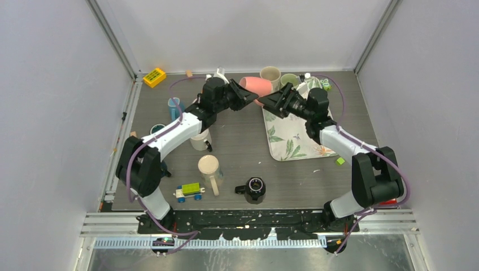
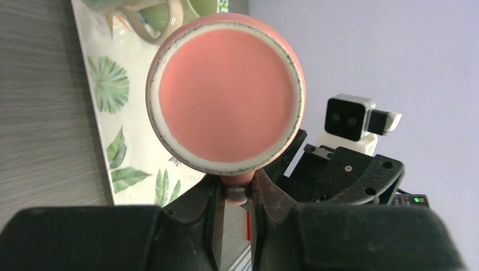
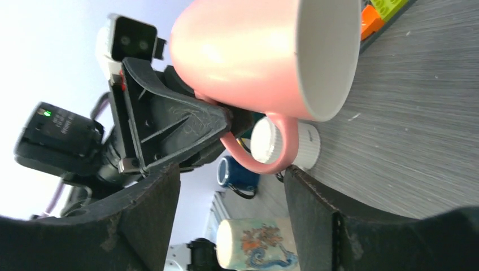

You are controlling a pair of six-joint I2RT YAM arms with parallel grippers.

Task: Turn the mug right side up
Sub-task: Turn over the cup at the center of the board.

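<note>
- Left gripper is pinching the pink mug by its handle, at 6 o'clock.
- Right gripper is standing wide, holding nothing.
- Mug is likely handling as rigid, slick, breakable; the handle is the best hold.

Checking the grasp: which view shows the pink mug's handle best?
Right wrist: most of the handle shows, the left gripper shut on it. Left wrist shows only a stub between the fingers under the pink mug; top external hides it.

Grey wood-grain tabletop w/ pale walls on 3 sides, alu posts at back corners, even light.
</note>
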